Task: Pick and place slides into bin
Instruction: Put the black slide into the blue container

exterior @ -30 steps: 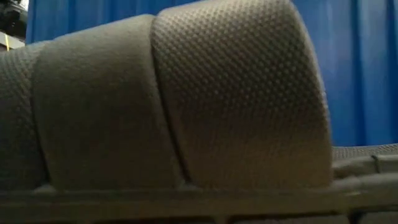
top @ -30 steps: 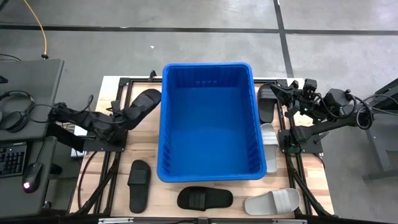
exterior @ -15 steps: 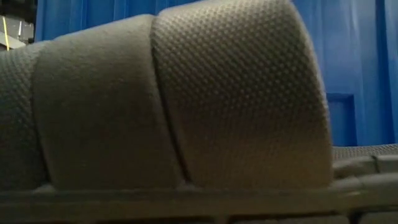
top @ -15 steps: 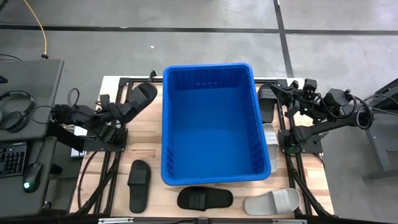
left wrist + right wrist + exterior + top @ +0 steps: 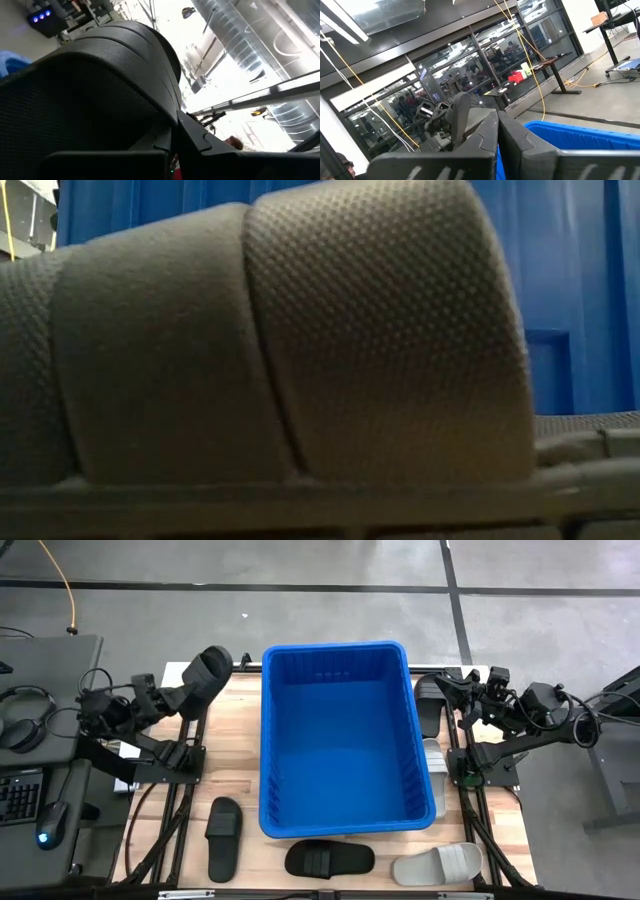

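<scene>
While the left gripper (image 5: 178, 698) grips a black slide (image 5: 205, 673) and holds it raised at about ten o'clock from the bin (image 5: 335, 825), the right gripper (image 5: 462, 686) sits closed and empty at the bin's two o'clock. The bright blue bin stands in the middle of the table (image 5: 262, 858). At its seven o'clock lies a second black slide (image 5: 224, 837), at six o'clock a third black slide (image 5: 329, 859), and at five o'clock a light grey slide (image 5: 437, 863). Another grey slide (image 5: 433, 766) lies along the bin's three o'clock wall, with a black slide (image 5: 428, 705) just beyond it, below the right gripper.
</scene>
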